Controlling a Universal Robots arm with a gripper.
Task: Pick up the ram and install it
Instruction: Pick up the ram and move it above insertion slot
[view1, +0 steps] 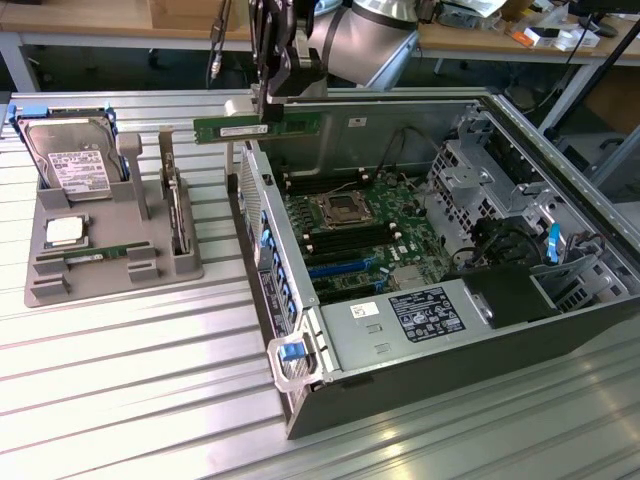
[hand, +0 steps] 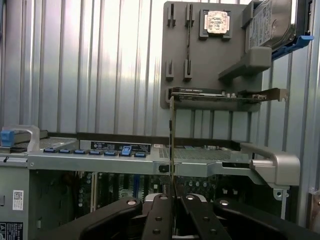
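Over edge of open computer case (view1: 500, 330): gripper (view1: 269, 106) nearly closed, fingers pinching ram (view1: 225, 130); stick level, clear of motherboard (view1: 350, 235). Second stick (view1: 95, 255) lying on grey tray (view1: 110, 280).

No wording can be made out anywhere. The hard drive (view1: 75, 165) carries a white label with print too fine to read. The ram (view1: 235, 130) has a small white label, and the power supply (view1: 380, 340) a black printed label beside a white code sticker (view1: 366, 310).
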